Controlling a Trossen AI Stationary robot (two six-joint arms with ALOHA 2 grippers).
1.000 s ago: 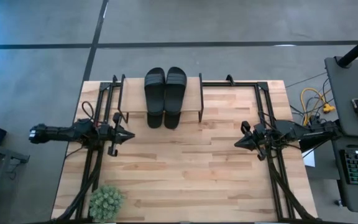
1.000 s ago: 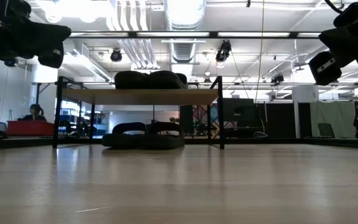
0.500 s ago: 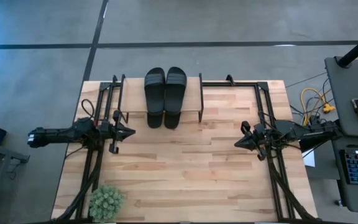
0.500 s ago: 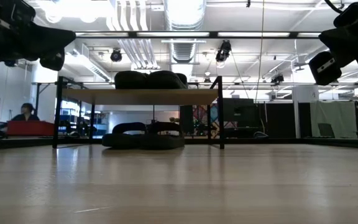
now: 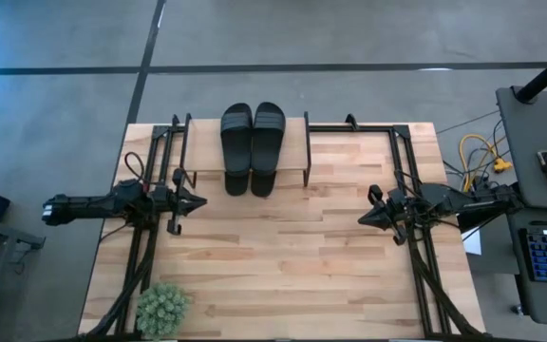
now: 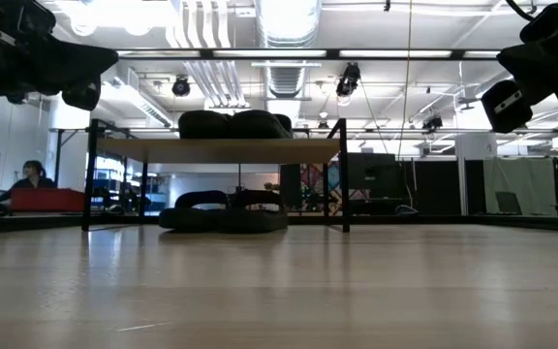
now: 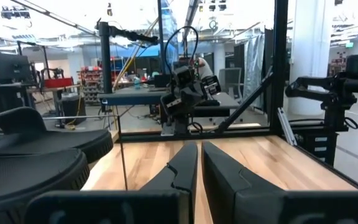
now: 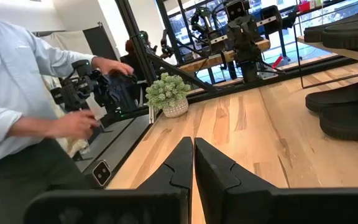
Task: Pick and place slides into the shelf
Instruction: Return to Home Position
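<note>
Four matte-black slides (image 5: pixel 267 142) with wide straps lie paired on and under the shelf (image 6: pixel 216 150), ahead of both grippers. The left gripper (image 5: pixel 200 201) and right gripper (image 5: pixel 362 219) have their fingers pressed together.

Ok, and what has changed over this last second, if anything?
The left gripper shifted slightly early in that second, its tip swinging a little toward the shelf side of the table, then settled; it is shut and empty. A person in the room behind moved leftward in the low view. The right gripper, shut, kept its place. Two slides atop the shelf and two more slides beneath it did not move.
</note>
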